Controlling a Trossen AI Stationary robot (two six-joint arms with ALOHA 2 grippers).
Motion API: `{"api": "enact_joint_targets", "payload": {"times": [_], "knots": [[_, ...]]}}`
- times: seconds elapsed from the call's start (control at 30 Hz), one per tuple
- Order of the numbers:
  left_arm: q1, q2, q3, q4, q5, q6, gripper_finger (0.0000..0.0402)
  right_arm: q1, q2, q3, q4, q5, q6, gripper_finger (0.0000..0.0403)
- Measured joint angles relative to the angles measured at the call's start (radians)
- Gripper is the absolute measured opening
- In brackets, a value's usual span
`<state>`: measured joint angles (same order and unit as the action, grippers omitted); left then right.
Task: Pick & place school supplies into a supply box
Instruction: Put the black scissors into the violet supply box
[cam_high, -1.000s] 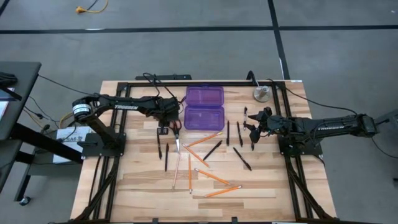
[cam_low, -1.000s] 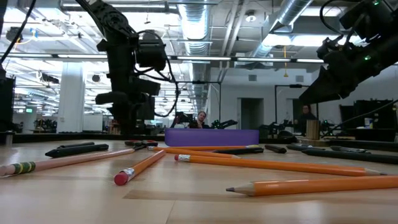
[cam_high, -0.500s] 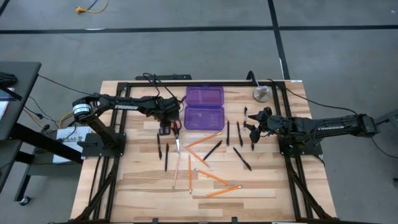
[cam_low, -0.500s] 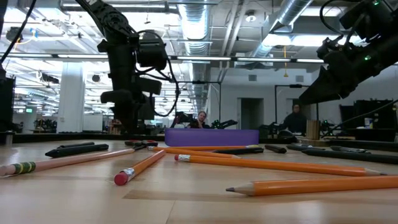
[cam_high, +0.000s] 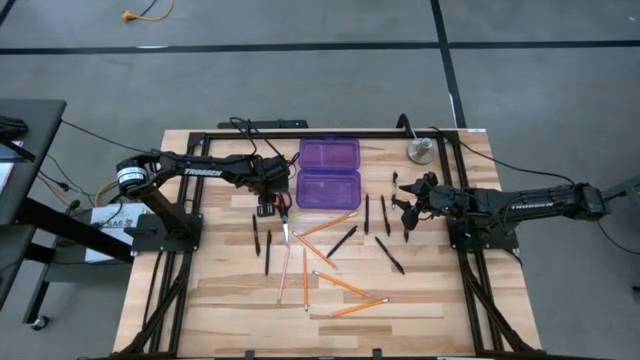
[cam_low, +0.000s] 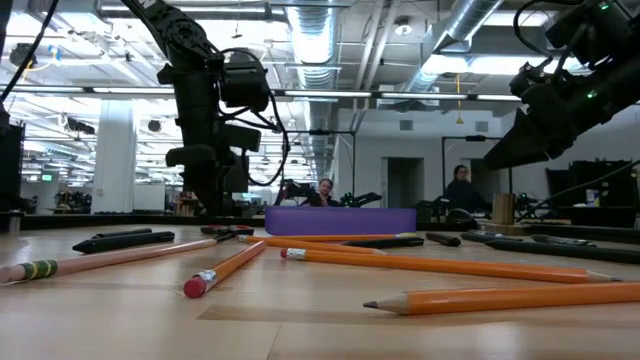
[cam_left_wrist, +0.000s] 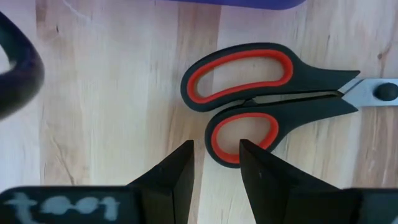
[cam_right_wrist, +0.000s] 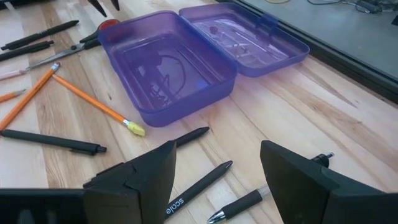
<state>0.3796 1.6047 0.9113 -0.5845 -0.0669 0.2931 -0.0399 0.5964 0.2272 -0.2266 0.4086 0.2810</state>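
The red-handled scissors (cam_left_wrist: 273, 93) lie flat on the table beside the purple supply box (cam_high: 328, 188), which stands open with its lid (cam_high: 329, 154) folded back. My left gripper (cam_left_wrist: 216, 152) is low over the scissors' handles, open by a narrow gap. One finger is over the nearer handle loop and the other is outside it. My right gripper (cam_right_wrist: 217, 162) hovers partly open above black pens (cam_right_wrist: 196, 186) to the right of the box. Orange pencils (cam_high: 340, 285), pale pencils (cam_high: 285, 270) and other pens (cam_high: 267, 252) lie scattered on the table. My left gripper points down at the nearer handle loop's outer rim (cam_left_wrist: 214, 138), which lies between its two fingers. Whether a finger touches that rim, I cannot tell. The scissors lie flat on the table.
A round silver disc (cam_high: 420, 151) sits near the far right corner. A black frame (cam_high: 300, 136) runs along the table's far edge and sides. Bare wood lies along the near edge (cam_high: 300, 335). In the low view a person (cam_low: 462, 185) is in the room behind.
Both arms have kept still. The person in the room behind has walked toward the left of the low view.
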Motion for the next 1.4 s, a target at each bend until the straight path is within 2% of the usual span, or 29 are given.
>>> {"api": "enact_joint_targets", "payload": {"times": [0.6, 0.83, 1.07, 1.4], "knots": [[0.001, 0.001, 0.0, 0.003, -0.001, -0.036, 0.0116, 0.0, 0.0, 0.0, 0.001, 0.0, 0.0, 0.023], [0.001, 0.001, 0.0, 0.028, -0.077, -0.064, 0.0116, 0.0, 0.0, 0.0, 0.002, 0.0, 0.0, 0.023], [0.001, 0.001, 0.0, 0.027, -0.027, -0.072, 0.0118, 0.0, 0.0, 0.0, 0.002, 0.0, 0.0, 0.023], [-0.009, 0.001, 0.0, 0.019, -0.023, -0.097, 0.0165, 0.0, 0.0, 0.0, 0.001, 0.0, 0.0, 0.023]]}}
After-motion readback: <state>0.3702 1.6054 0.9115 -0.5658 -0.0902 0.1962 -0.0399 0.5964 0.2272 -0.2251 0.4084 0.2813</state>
